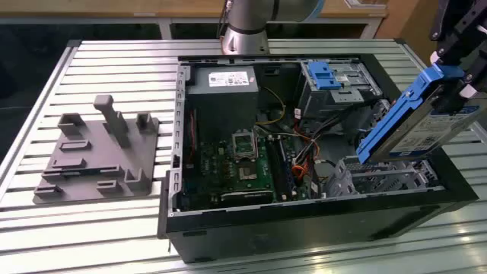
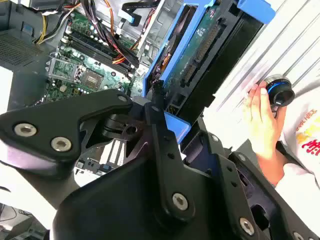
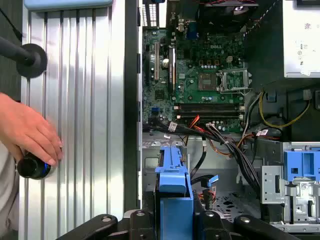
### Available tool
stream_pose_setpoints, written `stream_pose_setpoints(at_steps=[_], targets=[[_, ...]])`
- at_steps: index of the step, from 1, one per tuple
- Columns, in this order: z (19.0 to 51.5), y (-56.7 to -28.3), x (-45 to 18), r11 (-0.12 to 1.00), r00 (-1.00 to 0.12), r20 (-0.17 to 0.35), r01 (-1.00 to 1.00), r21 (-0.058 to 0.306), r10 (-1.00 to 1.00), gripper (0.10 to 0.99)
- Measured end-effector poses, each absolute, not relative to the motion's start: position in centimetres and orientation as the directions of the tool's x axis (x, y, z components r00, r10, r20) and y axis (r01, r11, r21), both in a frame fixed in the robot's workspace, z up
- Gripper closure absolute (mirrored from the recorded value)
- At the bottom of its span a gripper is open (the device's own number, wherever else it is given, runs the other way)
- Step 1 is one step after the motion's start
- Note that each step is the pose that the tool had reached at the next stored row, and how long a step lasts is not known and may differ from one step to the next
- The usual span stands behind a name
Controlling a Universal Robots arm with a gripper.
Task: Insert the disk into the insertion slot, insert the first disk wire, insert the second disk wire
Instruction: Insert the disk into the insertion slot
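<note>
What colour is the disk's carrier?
Bright blue carrier round the disk; exterior view shows it best.

You have a slatted metal table (image 1: 114, 57); the open black computer case (image 1: 304, 225) sits on it toward the exterior view's right; a grey moulded fixture (image 1: 99, 154) lies just beside the case, on the left; the arm's base (image 1: 245, 34) stands at the far edge.

The jaws grip the disk (image 1: 426, 123), tilted, above the slot (image 1: 384, 177) in the open case (image 1: 304, 225). A grey fixture (image 1: 95, 154) lies on the desk (image 1: 114, 57), at the exterior view's left.
</note>
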State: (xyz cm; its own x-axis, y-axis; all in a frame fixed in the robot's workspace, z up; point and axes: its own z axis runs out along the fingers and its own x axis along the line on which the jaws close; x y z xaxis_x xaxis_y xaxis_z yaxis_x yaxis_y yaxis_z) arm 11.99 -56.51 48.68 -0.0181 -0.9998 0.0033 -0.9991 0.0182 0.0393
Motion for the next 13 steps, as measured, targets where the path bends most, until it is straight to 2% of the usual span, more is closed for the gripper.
stream_pose_setpoints(at_steps=[13], targets=[[48.68,-56.51,11.99,0.018,-0.018,0.003,-0.999,0.039,-1.000,0.722]])
